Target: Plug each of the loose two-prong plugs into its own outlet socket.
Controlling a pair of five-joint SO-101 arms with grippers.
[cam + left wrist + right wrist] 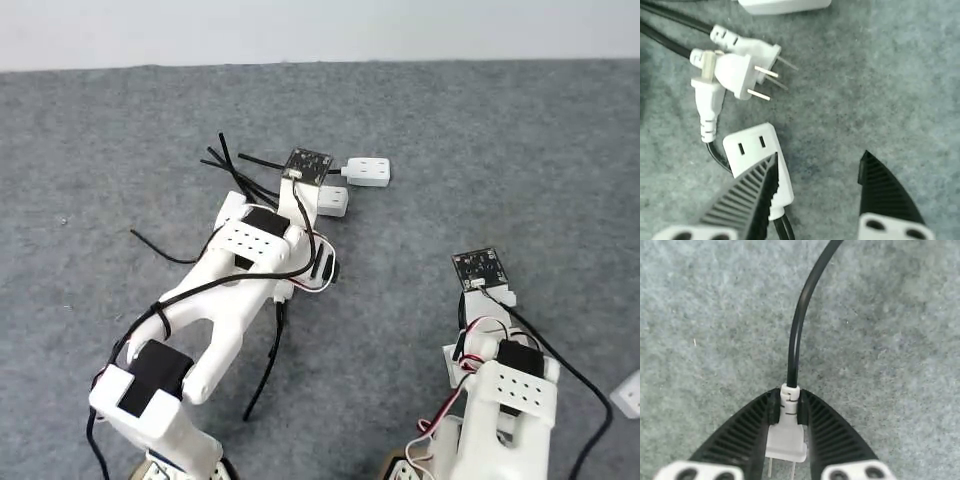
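Plugs [737, 75] loose: three | fourth plug [786, 440] clamped in right pincer [788, 402] | left pincer [819, 159] wide, at one socket [752, 145]

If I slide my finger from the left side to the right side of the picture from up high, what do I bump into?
left arm → white socket block → right arm, with a plug in its claw → small white piece at the right edge

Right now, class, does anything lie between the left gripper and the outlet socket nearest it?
Nothing visible does. The left gripper is open right at the outlet socket; the three loose plugs lie past the socket, not between them.
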